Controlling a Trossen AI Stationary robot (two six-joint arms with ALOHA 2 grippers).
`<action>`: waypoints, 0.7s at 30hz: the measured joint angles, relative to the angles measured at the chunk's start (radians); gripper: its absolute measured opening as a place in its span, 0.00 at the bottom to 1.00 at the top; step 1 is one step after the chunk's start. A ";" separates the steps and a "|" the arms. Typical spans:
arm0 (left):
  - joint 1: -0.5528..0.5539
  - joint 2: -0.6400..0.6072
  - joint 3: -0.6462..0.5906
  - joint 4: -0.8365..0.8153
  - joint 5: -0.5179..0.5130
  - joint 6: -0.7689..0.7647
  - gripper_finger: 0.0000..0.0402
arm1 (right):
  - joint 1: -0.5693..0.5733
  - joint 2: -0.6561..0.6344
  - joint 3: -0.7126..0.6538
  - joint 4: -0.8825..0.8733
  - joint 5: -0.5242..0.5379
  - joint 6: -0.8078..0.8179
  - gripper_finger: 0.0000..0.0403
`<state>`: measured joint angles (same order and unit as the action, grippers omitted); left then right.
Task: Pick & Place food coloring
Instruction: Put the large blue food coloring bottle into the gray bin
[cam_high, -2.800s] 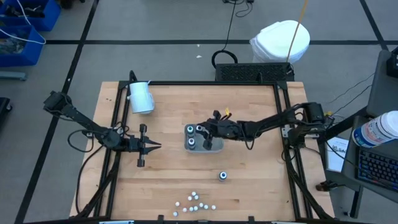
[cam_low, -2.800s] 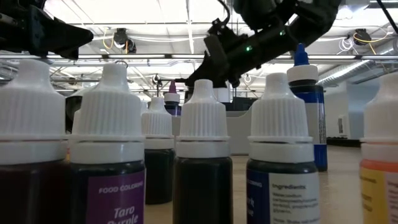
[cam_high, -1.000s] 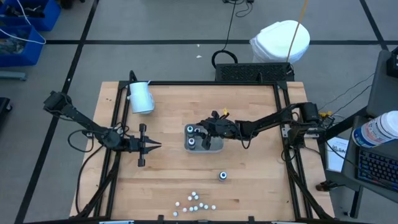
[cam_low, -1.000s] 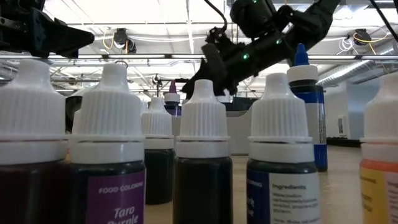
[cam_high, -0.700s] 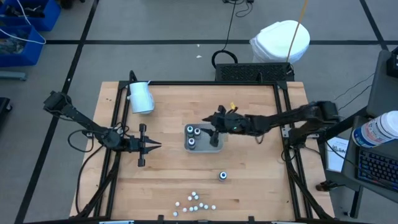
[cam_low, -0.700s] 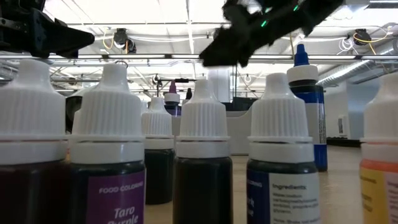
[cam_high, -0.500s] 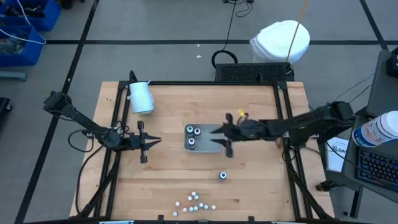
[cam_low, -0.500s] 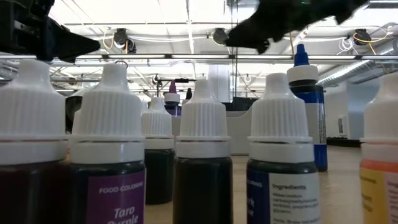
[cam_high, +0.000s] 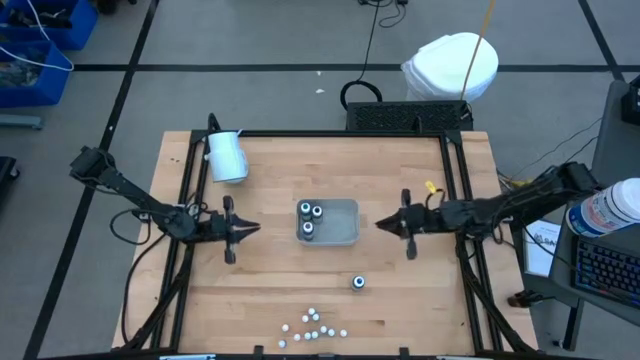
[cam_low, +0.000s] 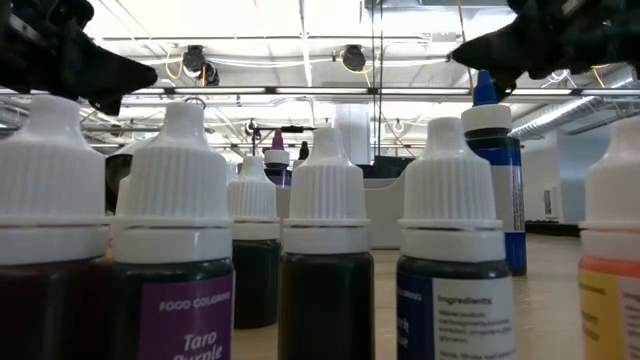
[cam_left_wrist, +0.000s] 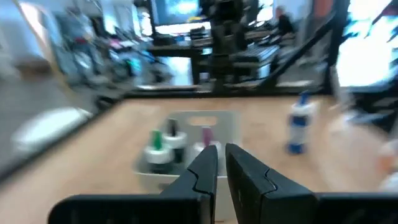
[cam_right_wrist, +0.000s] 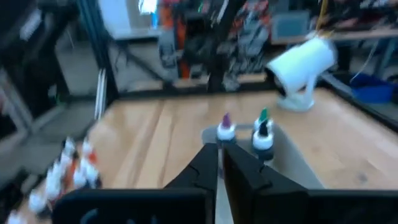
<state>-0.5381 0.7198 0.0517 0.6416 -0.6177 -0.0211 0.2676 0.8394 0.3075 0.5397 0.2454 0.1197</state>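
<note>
High view: three dark bottles (cam_high: 309, 217) are standing in the left part of the grey tray (cam_high: 343, 225) at the table's (cam_high: 280, 270) middle. A fourth bottle (cam_high: 358, 283) is standing alone on the wood, nearer the front edge, and a cluster of tiny white bottles (cam_high: 313, 326) is sitting at the front edge. The right gripper (cam_high: 383, 224) is hanging just right of the tray, apart from it, fingers pinched together on nothing. The left gripper (cam_high: 254, 228) is waiting left of the tray, fingers nearly touching and gripping nothing. A white cylinder (cam_high: 226, 155) is lying near the back left corner. Right wrist view: the fingers (cam_right_wrist: 208, 163) are meeting at the tips, pointing at the tray with a purple-tipped and a green-tipped bottle showing in it.
</note>
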 joint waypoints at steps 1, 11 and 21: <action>0.000 0.000 0.000 0.000 0.023 -0.025 0.10 | 0.008 -0.006 -0.029 0.044 0.011 -0.002 0.02; 0.000 0.000 0.018 -0.041 0.068 -0.183 0.10 | 0.054 0.002 -0.215 0.318 0.090 -0.095 0.00; 0.001 0.222 0.411 -0.303 0.067 -0.187 0.02 | 0.055 0.001 -0.236 0.396 -0.200 -0.239 0.00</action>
<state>-0.5373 0.9417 0.4626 0.3385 -0.5509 -0.2082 0.3229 0.8406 0.0715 0.9356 0.0456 -0.1195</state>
